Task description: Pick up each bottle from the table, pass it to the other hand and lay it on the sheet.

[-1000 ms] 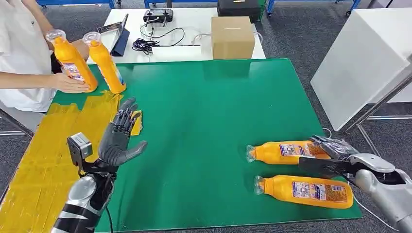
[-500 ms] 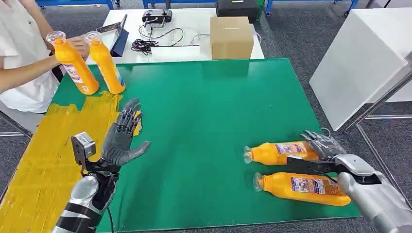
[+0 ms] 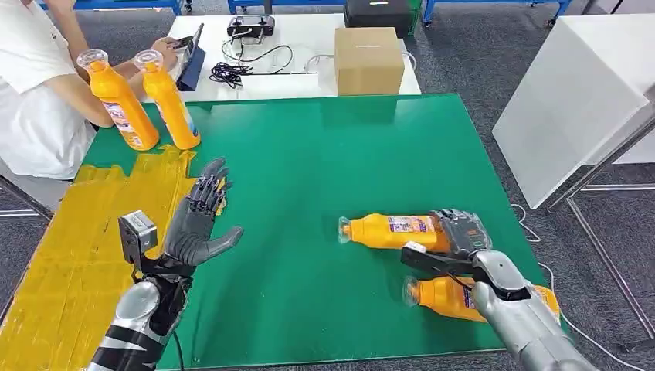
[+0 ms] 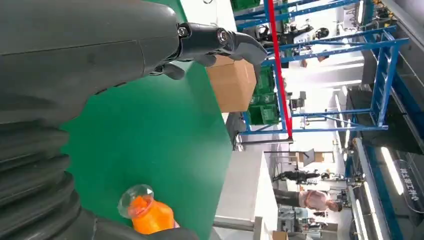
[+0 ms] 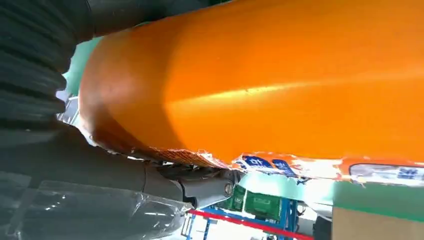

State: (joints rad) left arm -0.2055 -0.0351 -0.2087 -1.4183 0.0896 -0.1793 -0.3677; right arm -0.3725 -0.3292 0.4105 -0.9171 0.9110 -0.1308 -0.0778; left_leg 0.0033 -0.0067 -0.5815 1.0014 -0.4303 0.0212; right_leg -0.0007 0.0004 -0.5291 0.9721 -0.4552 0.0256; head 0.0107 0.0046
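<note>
My right hand (image 3: 457, 234) grips an orange bottle (image 3: 392, 229) by its base end and holds it level over the green mat, neck pointing toward my left hand. The right wrist view shows the bottle's orange body (image 5: 280, 75) pressed against the thumb (image 5: 125, 175). A second orange bottle (image 3: 436, 297) lies on the mat, partly hidden under my right forearm. My left hand (image 3: 199, 224) is raised, open with fingers spread, at the edge of the yellow sheet (image 3: 69, 255). The left wrist view shows a bottle's clear neck (image 4: 145, 212) beyond that hand (image 4: 100, 65).
Two more orange bottles (image 3: 120, 100) (image 3: 170, 100) stand upright at the mat's back left corner. A person in white (image 3: 35, 100) stands beside them, reaching to the white table (image 3: 309, 46) behind, which holds a cardboard box (image 3: 369, 60) and cables. The green mat (image 3: 324, 154) covers the table.
My right hand has closed on the farther lying bottle and carried it left toward the middle of the mat. The person's hand left the upright bottles and moved to the white table.
</note>
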